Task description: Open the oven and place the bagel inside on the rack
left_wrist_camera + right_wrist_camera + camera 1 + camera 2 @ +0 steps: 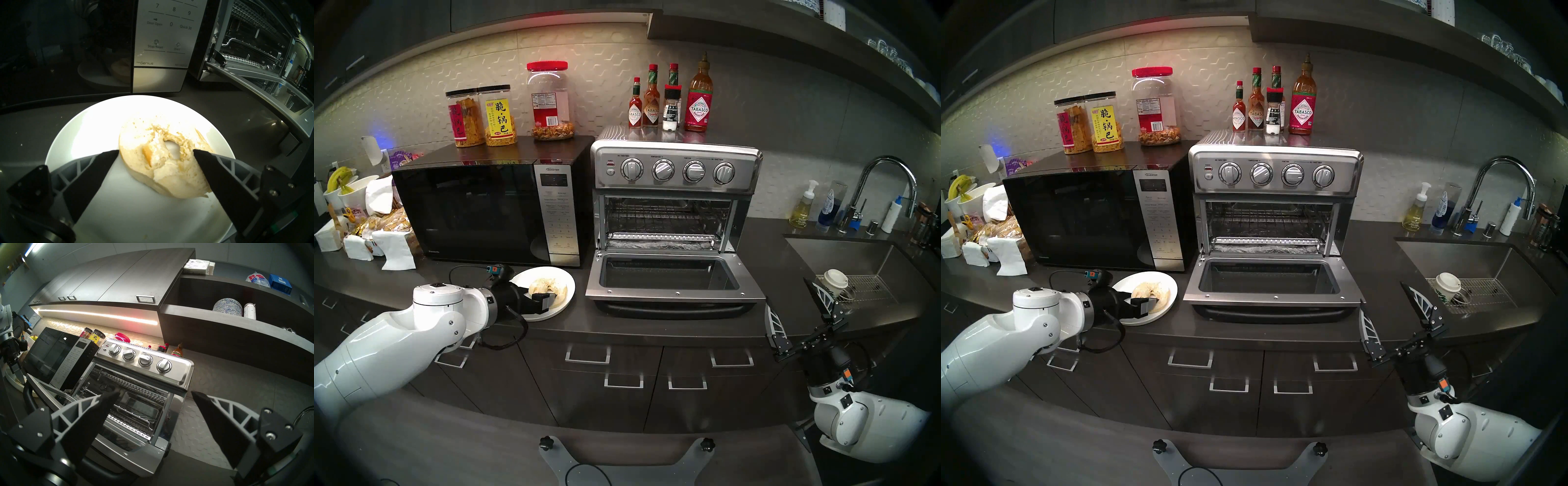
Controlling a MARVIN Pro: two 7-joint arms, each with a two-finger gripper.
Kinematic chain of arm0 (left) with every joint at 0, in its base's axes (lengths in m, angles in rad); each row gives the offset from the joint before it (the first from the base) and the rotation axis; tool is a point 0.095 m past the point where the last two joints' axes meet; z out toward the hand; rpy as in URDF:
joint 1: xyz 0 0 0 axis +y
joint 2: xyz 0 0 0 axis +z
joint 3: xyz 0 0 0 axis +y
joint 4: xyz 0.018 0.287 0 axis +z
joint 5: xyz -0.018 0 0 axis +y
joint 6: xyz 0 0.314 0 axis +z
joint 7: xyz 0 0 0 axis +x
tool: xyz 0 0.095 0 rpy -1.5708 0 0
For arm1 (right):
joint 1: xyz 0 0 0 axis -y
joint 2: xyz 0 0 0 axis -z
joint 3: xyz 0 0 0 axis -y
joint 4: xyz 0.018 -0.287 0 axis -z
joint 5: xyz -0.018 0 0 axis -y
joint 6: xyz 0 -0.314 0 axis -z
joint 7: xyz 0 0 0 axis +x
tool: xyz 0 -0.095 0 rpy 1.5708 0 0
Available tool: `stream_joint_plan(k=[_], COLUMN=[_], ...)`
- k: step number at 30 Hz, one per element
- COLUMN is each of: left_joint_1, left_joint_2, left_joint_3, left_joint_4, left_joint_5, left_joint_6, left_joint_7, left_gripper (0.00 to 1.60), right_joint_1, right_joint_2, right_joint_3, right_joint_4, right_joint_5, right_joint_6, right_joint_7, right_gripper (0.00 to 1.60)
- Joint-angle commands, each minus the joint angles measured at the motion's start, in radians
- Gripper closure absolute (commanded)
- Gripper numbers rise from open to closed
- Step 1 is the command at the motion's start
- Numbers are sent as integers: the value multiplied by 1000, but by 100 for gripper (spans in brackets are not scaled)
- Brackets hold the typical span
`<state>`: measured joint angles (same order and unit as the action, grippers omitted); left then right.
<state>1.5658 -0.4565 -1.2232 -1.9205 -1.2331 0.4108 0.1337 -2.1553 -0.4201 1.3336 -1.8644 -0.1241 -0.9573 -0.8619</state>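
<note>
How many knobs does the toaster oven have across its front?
4, in one row on the oven panel above the open door: far left, second, third, far right. None looks hidden.

From my head views, my left gripper [548,298] covers the near part of the bagel [548,286], and its fingertips are lost against it. In my left wrist view, 1 of my fingers [219,171] covers the bagel's right edge; whether it touches, I cannot tell. The microwave [159,42] keypad is cut off by the top edge. The oven [677,169] knob lettering is too small to read. The far end of the rack [667,213] fades into shadow.
</note>
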Motion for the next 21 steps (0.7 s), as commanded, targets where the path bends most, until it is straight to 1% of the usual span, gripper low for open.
stream_joint_plan(k=[1, 20, 21], left_joint_1=[-105, -102, -114], left_joint_2=[-95, -95, -95], left_joint_3=[-24, -26, -18], left_joint_4=[43, 42, 45], left_joint_5=[36, 36, 35], left_joint_6=[21, 20, 23], left_joint_7=[9, 9, 9], left_gripper=[0, 0, 0], right_joint_1=[4, 4, 4], right_joint_2=[0, 0, 0], right_joint_3=[5, 5, 5], right_joint_4=[-7, -7, -7], right_joint_5=[-3, -3, -3], right_joint_6=[-3, -3, -3], right_joint_7=[-4, -4, -4], right_gripper=[0, 0, 0])
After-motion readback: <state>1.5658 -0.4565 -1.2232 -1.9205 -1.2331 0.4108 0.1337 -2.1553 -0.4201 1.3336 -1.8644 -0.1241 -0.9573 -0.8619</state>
